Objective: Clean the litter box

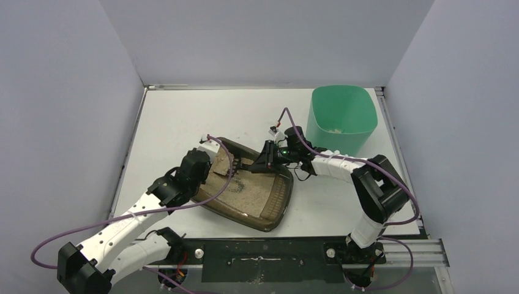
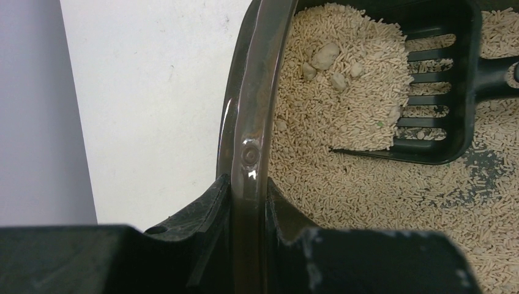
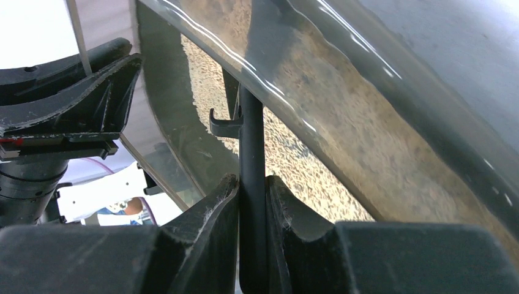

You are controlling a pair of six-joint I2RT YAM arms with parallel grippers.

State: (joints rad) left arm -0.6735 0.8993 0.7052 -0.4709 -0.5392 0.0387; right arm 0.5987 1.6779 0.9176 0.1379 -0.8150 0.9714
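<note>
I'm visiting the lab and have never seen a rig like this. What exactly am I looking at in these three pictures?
These are two robot arms, a left arm and a right arm, bolted at the near edge of a white table. The wide picture comes from a fixed camera above and behind them. The other two come from a small camera on each wrist.

On the table are a dark litter box holding beige litter, and a green bin at the far right.

The left gripper, the black pincer at the bottom of its picture, is shut on the litter box's rim. The right gripper is shut on the handle of a black slotted scoop. The scoop sits in the box, loaded with litter and a few pale lumps.
</note>
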